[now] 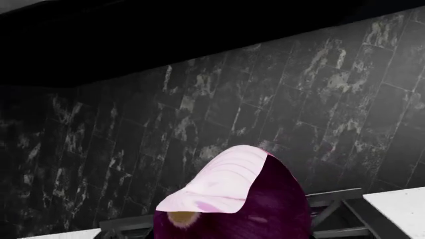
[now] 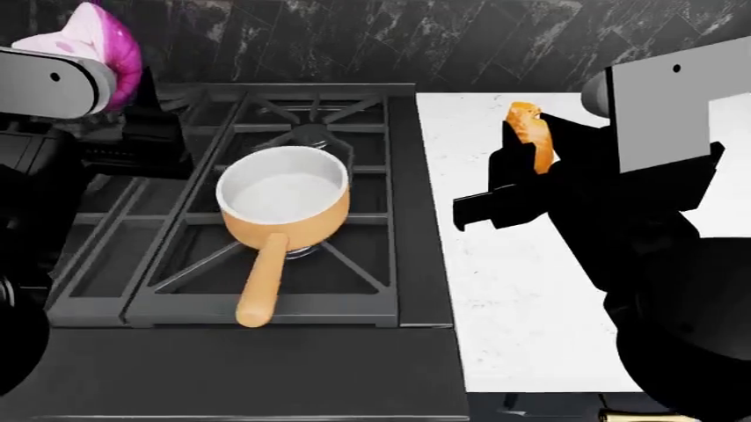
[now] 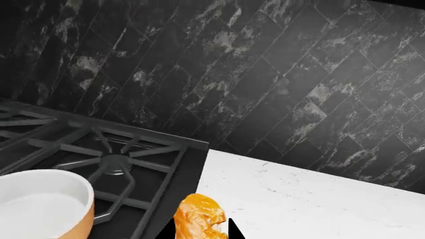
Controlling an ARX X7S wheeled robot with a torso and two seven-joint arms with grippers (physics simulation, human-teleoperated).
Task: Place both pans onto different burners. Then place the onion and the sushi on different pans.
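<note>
An orange saucepan (image 2: pixel 285 198) sits on a stove (image 2: pixel 405 176) burner grate, handle pointing toward the robot. The left end effector (image 2: pixel 112 75) holds the purple onion (image 2: pixel 100 44) raised above the stove's left side. The right end effector (image 2: pixel 534 163) grips the orange sushi (image 2: pixel 530 132) above the white worktop (image 2: pixel 516 290). Only 1 pan is visible.

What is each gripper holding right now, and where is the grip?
Left gripper holds the onion by its lower part; right gripper holds the sushi by its lower end.
</note>
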